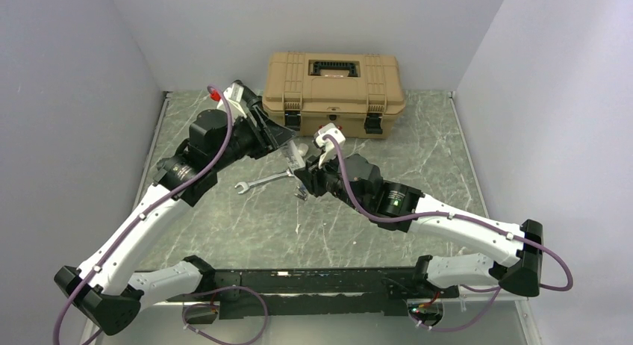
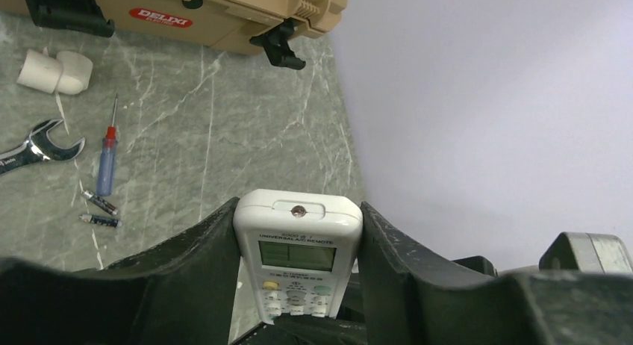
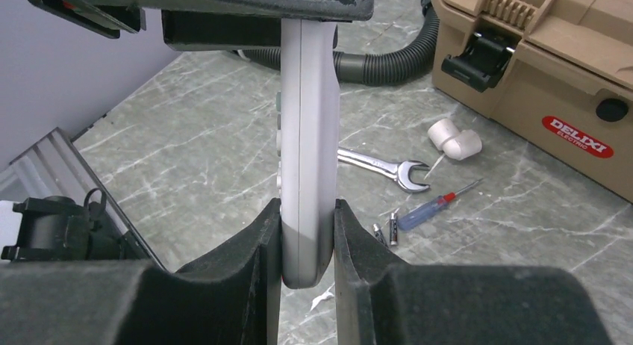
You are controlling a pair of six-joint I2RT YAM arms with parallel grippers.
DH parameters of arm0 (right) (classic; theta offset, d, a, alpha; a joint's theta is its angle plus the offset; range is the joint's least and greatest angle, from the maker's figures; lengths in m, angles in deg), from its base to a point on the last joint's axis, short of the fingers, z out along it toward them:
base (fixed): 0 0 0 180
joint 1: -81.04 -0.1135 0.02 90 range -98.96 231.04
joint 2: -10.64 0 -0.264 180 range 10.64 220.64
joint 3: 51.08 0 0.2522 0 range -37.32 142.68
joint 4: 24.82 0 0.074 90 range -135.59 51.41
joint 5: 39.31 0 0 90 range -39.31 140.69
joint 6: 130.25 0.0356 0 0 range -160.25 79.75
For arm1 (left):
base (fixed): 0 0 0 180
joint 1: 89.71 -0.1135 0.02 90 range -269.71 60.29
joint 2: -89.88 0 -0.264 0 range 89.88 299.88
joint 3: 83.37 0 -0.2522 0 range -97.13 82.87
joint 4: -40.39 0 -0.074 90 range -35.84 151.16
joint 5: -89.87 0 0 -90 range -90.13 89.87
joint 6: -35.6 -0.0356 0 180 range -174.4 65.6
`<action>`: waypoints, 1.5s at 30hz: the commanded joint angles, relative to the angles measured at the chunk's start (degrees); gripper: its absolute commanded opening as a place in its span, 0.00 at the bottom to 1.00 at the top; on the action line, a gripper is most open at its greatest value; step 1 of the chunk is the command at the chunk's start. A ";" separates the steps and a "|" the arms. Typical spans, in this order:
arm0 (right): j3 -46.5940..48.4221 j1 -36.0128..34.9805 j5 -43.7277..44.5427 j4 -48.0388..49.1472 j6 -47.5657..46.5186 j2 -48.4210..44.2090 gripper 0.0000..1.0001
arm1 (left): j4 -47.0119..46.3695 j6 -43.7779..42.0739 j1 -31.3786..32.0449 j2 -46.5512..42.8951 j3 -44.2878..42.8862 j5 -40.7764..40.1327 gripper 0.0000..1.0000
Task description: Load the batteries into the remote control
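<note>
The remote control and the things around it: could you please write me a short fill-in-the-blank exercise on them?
1. The remote control, clamped by the left gripper and the right gripper, shows its ____ window to the left wrist camera.
2. The batteries lying on the table number ____.
3. They lie beside a blue-handled ____.
4. The lid of the toolbox is ____.
Missing words: display; two; screwdriver; closed.
</note>
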 commanded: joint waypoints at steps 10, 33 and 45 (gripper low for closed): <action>1.72 -0.06 -0.71 5.64 1.69 -0.88 0.12 | -3.75 -1.16 0.13 -0.81 1.09 3.22 0.00; -8.26 23.59 -52.31 17.57 14.49 -10.46 1.00 | -28.13 -9.41 -1.16 -10.84 11.97 19.32 0.00; -11.99 23.80 -62.32 30.58 22.72 -8.39 1.00 | -33.94 -9.41 -1.15 -9.40 11.58 25.59 0.00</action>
